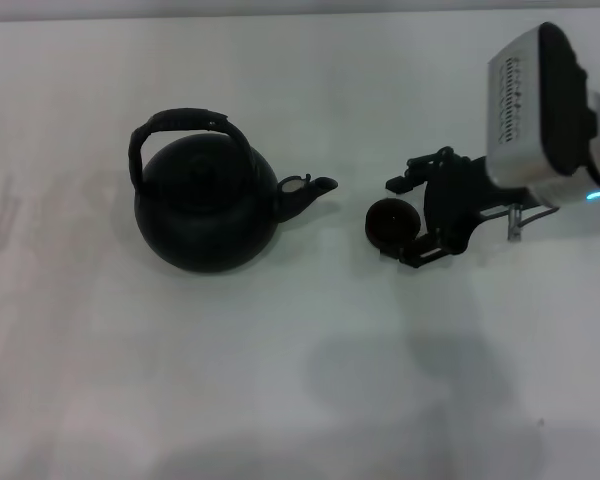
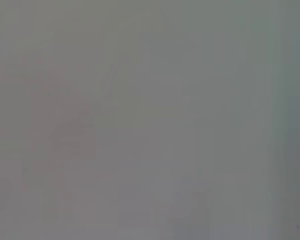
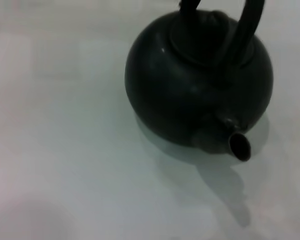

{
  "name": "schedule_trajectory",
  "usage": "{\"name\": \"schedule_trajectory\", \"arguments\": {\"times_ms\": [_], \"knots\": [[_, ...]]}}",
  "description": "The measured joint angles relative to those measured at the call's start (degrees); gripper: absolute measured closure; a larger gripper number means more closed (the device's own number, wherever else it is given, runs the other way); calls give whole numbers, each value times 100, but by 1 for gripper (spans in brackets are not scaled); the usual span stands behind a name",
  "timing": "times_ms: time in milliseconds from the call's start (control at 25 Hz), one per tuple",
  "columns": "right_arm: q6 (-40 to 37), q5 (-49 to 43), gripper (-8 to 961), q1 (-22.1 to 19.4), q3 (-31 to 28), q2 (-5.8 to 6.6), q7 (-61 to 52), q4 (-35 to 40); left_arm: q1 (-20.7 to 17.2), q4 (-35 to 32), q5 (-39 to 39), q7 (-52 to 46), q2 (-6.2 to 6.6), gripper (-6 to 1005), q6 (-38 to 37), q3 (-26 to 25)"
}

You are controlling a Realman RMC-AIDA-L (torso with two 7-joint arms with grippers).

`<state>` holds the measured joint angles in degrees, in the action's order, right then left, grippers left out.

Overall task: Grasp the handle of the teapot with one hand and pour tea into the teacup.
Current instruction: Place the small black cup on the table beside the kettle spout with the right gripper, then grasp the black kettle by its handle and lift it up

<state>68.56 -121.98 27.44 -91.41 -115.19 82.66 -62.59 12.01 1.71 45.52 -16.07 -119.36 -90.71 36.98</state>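
Observation:
The black teapot (image 1: 205, 215) stands on the white table left of centre, with its spout (image 1: 315, 190) pointing right toward the teacup. Its arched handle (image 1: 185, 120) is upright over the lid. The tiny black teacup (image 1: 388, 222) stands just right of the spout. My right gripper (image 1: 410, 222) is open, with one finger on each side of the cup's right part. Nothing touches the teapot. The right wrist view shows the teapot (image 3: 190, 85), its spout (image 3: 237, 146) and part of the handle (image 3: 247, 25), but not the cup. My left gripper is out of view.
The white table (image 1: 280, 380) fills the head view. My right arm's silver and black wrist (image 1: 540, 110) comes in from the upper right. The left wrist view shows only a blank grey surface (image 2: 150, 120).

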Motion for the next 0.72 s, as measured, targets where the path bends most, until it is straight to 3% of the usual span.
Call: {"name": "schedule_trajectory", "arguments": {"times_ms": [200,320,720], "knots": [[215,294,114,-181,-420,21,89,-387,-68,3,0,20,0,238,-186,225],[541,602,114,-326,-1033,35,201,-666,-122,5,0,18,0,238,-319,456],[588,1308,115,-590,-2082,41,672,-539,-145,352,1,-250,-2,237,-888,1544]]}}
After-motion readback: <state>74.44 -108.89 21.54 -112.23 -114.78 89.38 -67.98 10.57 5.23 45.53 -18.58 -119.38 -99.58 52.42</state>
